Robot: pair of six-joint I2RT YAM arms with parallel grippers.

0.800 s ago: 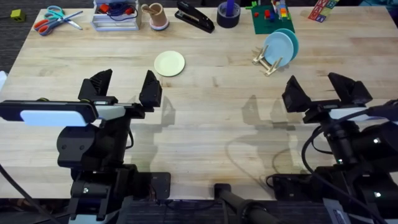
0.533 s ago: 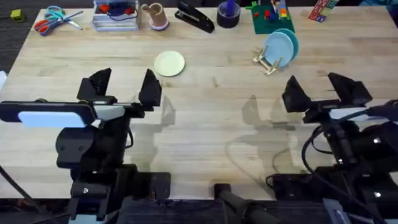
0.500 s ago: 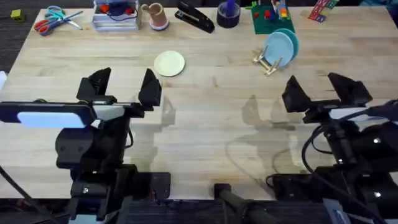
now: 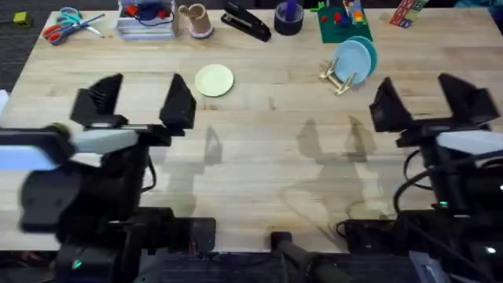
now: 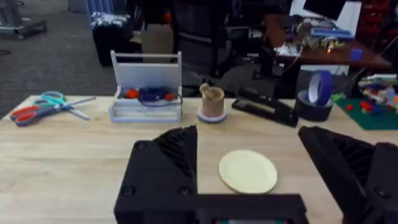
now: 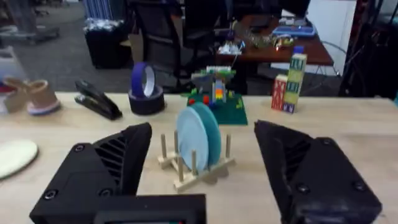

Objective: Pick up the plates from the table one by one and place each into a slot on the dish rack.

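So both arms have just shifted forward a bit. The left gripper [image 4: 137, 101] has moved toward the far side and a little left of where it was a moment ago, and the right gripper [image 4: 428, 102] has moved far and slightly right too. Neither one is holding anything — both sets of fingers are spread wide apart with nothing between them.

The cream-yellow plate [image 4: 214, 80] hasn't budged. It's lying flat on the table [image 4: 259, 157], just past the left gripper and a touch to its right, and in the left wrist view it sits right between the open fingers, farther out [image 5: 248, 171]. Looks to me like the left arm is lining up on it, though it isn't touching it yet.

Over on the far right, the dish rack [image 4: 339, 79] already has light blue plates [image 4: 354, 56] standing upright in its pegs — from the right wrist view I'd say two of them, close together [image 6: 198, 138], but they overlap so I wouldn't swear to it. The green brick board [image 4: 339, 23] is just behind the rack.

My read: the blue ones are done and the yellow plate is the last one left on the table. It's flat and thin, so getting a finger under the rim will probably be the fiddly part.
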